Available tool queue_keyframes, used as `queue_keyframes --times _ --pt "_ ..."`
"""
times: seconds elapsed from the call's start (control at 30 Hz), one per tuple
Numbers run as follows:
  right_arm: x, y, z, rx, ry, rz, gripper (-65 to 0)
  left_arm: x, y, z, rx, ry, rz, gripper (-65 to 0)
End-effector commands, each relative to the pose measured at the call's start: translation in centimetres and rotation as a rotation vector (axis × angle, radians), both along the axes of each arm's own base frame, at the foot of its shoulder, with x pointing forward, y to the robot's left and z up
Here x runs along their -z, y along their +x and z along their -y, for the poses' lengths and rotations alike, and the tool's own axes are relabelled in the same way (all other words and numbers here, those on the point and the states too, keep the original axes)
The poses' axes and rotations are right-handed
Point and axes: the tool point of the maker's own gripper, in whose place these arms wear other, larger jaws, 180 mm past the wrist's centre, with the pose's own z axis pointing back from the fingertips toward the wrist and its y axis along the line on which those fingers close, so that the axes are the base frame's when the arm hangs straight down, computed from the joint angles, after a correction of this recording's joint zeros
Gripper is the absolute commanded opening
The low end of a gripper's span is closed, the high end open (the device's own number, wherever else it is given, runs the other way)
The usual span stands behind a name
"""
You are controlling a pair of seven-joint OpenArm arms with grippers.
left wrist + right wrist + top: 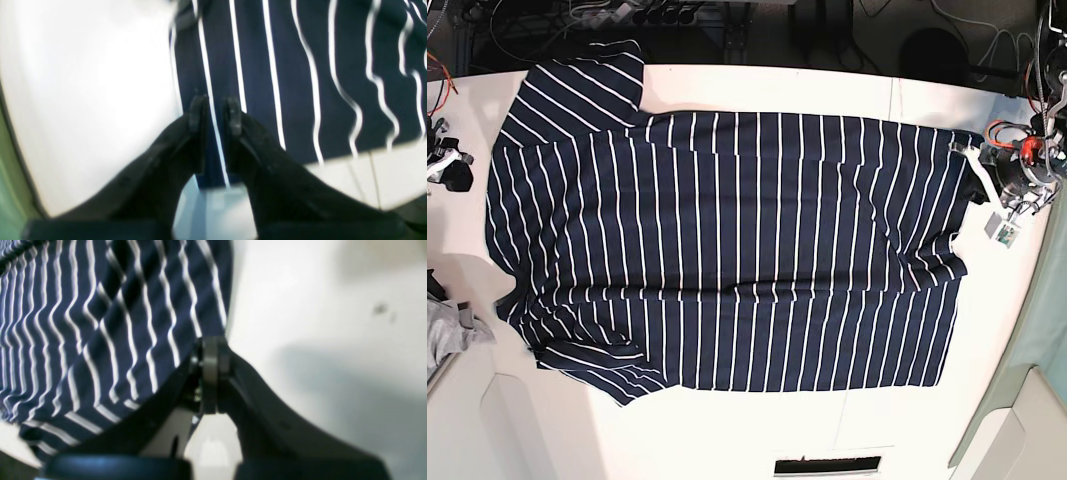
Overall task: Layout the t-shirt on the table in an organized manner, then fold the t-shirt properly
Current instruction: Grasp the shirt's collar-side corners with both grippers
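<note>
The t-shirt (727, 250) lies spread flat across the white worktop (727, 430), stripes running across its width, hem toward my left arm's side, sleeves and neckline toward the right arm's side. The layout looks largely done; one sleeve near the front edge is rumpled.

Left pincer (215, 111): jaws parted by a narrow gap, straddling one white stripe near the shirt's corner. I see no fabric pinched between the tips, so I judge it is either releasing the hem or setting up on it for a fold.

Right pincer (210, 350): jaws pressed together in the air, clear of the shirt's edge. The cloth lies below the tips and clear of them, rippled and bunched, which suggests no held edge, but blur prevents confirmation.

A small grey cloth (452, 330) sits at the worktop's margin, apart from the shirt.
</note>
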Motion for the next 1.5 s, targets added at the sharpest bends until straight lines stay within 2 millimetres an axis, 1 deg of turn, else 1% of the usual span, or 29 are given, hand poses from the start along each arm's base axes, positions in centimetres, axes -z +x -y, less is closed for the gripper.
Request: queue_keyframes --times 0.0,0.13,0.23,0.27,0.33,0.37,0.4,0.53,0.67,0.8,0.83,1.0,1.17,1.3,1.37,1.47 --pt "-1.2 0.0 1.3 0.010 -0.018 0.028 -65.0 -1.6 0.6 -0.1 0.018 -0.005 0.043 -50.6" --pt "1.0 -4.3 1.5 0.020 -0.013 -0.068 -65.0 -1.9 -1.0 0.0 0.028 -0.009 0.037 -46.4" --pt "2.1 -6.8 1.5 0.019 -0.015 -0.126 -65.0 -1.7 -1.5 0.0 0.029 -0.008 0.020 -45.6" --pt "2.4 -7.5 1.5 0.019 -0.015 -0.143 -59.9 -1.6 -1.5 0.1 0.028 -0.008 0.020 -45.6" --pt "2.9 -8.6 1.5 0.019 -0.015 -0.169 -47.3 -1.6 -1.5 0.1 0.028 -0.008 0.019 -45.6" --pt "3.1 -9.1 1.5 0.019 -0.015 -0.179 -43.0 -1.6 -1.5 0.0 0.028 -0.008 0.020 -45.6" --pt "3.2 -9.4 1.5 0.019 -0.014 -0.186 -40.7 -1.6 -1.5 0.1 0.028 -0.008 0.020 -45.6" --pt "3.3 -9.6 1.1 0.019 -0.004 -0.186 -40.4 -1.6 -1.5 0.1 0.028 -0.009 0.021 -45.6" --pt "3.5 -9.6 0.1 0.006 0.031 -0.172 -40.4 -1.8 -1.3 0.2 0.032 -0.018 0.039 -44.7" --pt "4.0 -9.9 -0.7 0.008 0.052 -0.185 -40.4 -2.2 -0.8 0.0 0.018 -0.010 0.069 -34.6" --pt "4.2 -10.1 -1.0 0.008 0.059 -0.193 -40.4 -2.2 -0.7 -0.4 0.002 0.007 0.075 -33.3" --pt "4.9 -10.6 -2.3 0.012 0.094 -0.204 -40.4 -1.8 -0.6 -2.7 -0.064 0.103 0.080 -33.2" --pt "5.1 -10.6 -3.0 0.013 0.114 -0.200 -40.4 0.5 -1.9 -4.8 -0.128 0.105 0.021 -33.2" --pt "5.1 -10.6 -3.4 0.014 0.138 -0.201 -40.4 1.5 -2.1 -5.7 -0.167 0.087 -0.008 -33.2" --pt "5.1 -10.7 -3.5 0.013 0.144 -0.206 -40.4 1.7 -2.3 -5.4 -0.162 0.058 -0.021 -33.2" --pt "5.2 -10.8 -3.7 0.009 0.145 -0.209 -40.4 2.2 -2.9 -3.4 -0.121 -0.030 -0.063 -33.2"
